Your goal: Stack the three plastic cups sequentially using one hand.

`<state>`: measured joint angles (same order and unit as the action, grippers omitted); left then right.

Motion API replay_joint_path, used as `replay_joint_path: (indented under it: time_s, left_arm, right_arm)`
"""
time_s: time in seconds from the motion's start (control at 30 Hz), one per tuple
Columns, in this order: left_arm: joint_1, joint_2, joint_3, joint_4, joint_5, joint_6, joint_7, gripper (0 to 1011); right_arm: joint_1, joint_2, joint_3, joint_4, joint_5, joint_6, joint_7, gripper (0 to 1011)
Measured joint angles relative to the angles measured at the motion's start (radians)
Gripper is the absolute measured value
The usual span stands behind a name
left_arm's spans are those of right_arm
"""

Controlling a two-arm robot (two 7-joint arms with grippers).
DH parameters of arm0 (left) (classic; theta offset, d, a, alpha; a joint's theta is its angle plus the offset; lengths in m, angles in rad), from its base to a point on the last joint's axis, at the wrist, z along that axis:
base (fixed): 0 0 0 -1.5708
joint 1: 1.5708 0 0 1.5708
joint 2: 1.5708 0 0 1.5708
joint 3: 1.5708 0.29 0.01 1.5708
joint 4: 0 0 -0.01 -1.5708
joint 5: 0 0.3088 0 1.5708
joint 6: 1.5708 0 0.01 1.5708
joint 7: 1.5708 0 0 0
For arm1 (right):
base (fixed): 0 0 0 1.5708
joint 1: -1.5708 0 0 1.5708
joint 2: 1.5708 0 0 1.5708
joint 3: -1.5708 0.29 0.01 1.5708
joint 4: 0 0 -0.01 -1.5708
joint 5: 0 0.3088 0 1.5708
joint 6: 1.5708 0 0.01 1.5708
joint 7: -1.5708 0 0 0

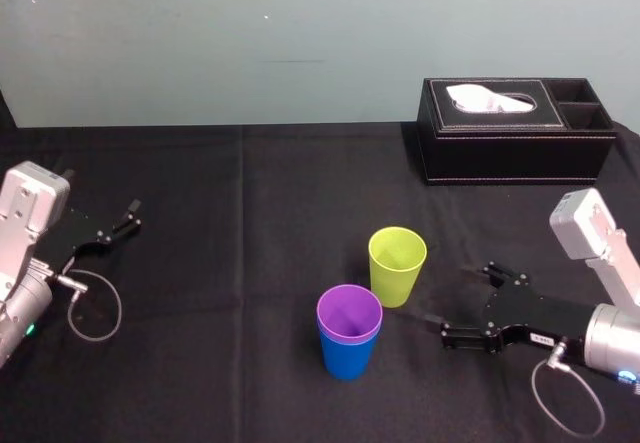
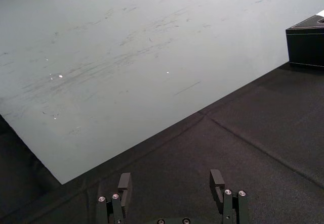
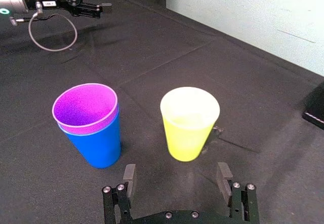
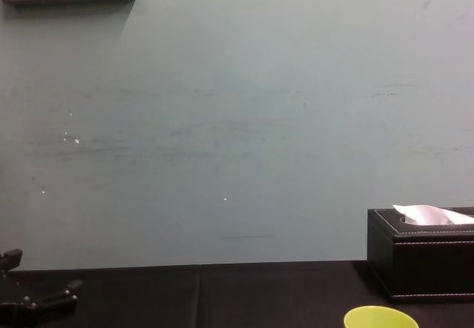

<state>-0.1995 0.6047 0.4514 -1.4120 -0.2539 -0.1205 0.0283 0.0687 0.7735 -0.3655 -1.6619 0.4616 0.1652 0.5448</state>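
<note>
Right gripper (image 1: 468,305): jaws apart, beside lime-yellow cup (image 1: 397,263).
Purple cup (image 1: 349,313): nested in blue cup (image 1: 347,355).
Left gripper (image 1: 118,225): parked, jaws apart.
Tissue box (image 1: 515,133): well behind.

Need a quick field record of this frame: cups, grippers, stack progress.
stack: purple cup nested in blue cup, upright, front centre of the table
loose cup: lime-yellow cup, upright, apart from the stack, behind it and to its right
right gripper: open, empty, low beside the lime-yellow cup, pointing at it
left gripper: open, empty, parked at the table's left side
other: black tissue box, back right
progress: two of three stacked; lime-yellow cup not yet grasped
</note>
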Motion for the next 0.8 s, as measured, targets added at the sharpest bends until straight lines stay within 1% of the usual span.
replay_joint_path:
  time_s: [0.1, 0.4, 0.8]
  left_arm:
    - [0.0, 0.0, 0.0, 0.0, 0.0, 0.0, 0.0, 1010]
    - [0.0, 0.0, 0.0, 0.0, 0.0, 0.0, 0.0, 1010]
    - [0.0, 0.0, 0.0, 0.0, 0.0, 0.0, 0.0, 1010]
  right_arm:
    - [0.009, -0.01, -0.009, 0.009, -0.007, 0.001, 0.001, 1003]
    - [0.054, -0.057, -0.04, 0.062, -0.032, 0.011, 0.004, 1003]
    - [0.102, -0.102, -0.062, 0.101, -0.048, 0.025, 0.001, 1003]
